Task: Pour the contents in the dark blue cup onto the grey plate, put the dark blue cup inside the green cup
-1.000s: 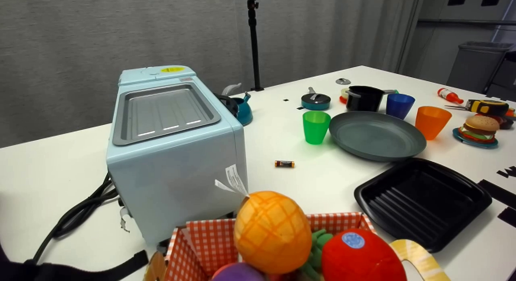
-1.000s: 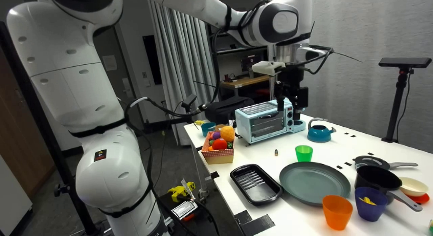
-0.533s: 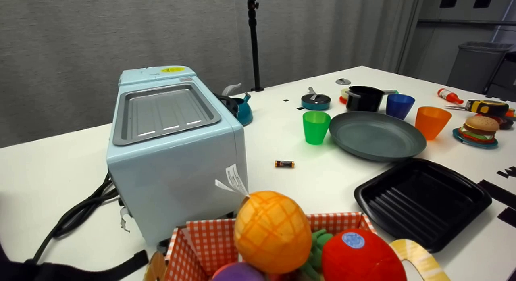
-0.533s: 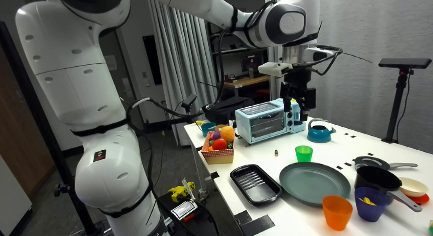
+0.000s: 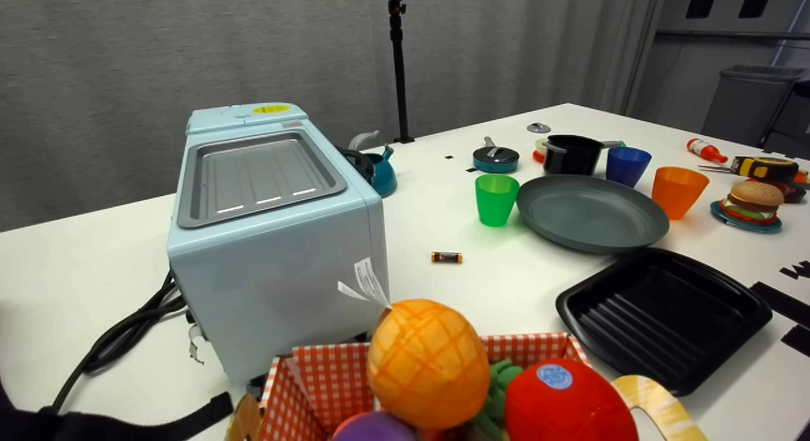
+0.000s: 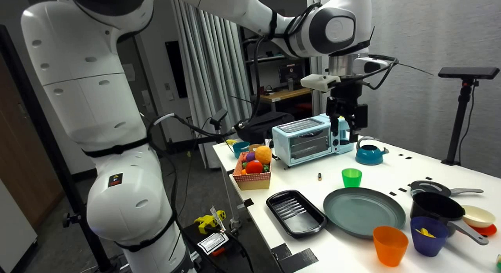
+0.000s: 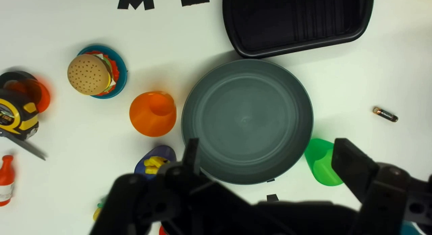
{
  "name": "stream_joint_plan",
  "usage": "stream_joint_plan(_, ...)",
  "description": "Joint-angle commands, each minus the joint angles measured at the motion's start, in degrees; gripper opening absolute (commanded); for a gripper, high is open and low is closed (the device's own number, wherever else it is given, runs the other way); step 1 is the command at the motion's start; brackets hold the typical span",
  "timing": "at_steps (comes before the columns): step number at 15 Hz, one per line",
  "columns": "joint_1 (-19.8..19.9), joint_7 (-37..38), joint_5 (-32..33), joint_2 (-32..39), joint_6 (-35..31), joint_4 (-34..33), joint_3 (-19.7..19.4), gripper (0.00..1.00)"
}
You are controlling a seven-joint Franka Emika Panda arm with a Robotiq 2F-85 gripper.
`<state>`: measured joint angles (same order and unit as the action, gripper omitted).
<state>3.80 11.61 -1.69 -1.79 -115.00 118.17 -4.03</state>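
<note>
The dark blue cup [image 6: 429,244], yellow pieces [image 6: 424,232] inside it, stands near right on the tabletop [image 6: 297,178], well below and right of the jaws, which hang spread wide. The orange cup [image 6: 390,247] is just left; farther off lie the grey plate [image 6: 364,211], then the green cup [image 6: 351,179].

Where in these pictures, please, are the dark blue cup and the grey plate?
Dark blue cup [image 6: 429,244]: in an exterior view, on its outer wall.
Grey plate [image 7: 247,119]: in the wrist view, on its bare centre.
</note>
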Motion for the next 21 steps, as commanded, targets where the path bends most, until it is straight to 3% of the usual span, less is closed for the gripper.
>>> stream_joint_plan(1,1.06,0.26,2.14,4.94,-3.2,-3.58,-1.0,1.0)
stream_joint_plan(9,1.52,4.13,3.56,16.63,-15.08,-6.26,-3.66,1.0)
stream_joint_plan(17,1.73,8.38,3.34,28.2,-14.72,-18.95,-7.21,1.0)
stream_joint_plan(20,1.63,9.95,3.42,29.98,-14.3,-21.21,-8.39,1.0)
stream_joint_plan(21,1.77,7.97,2.46,27.76,-15.6,-17.68,-7.61,1.0)
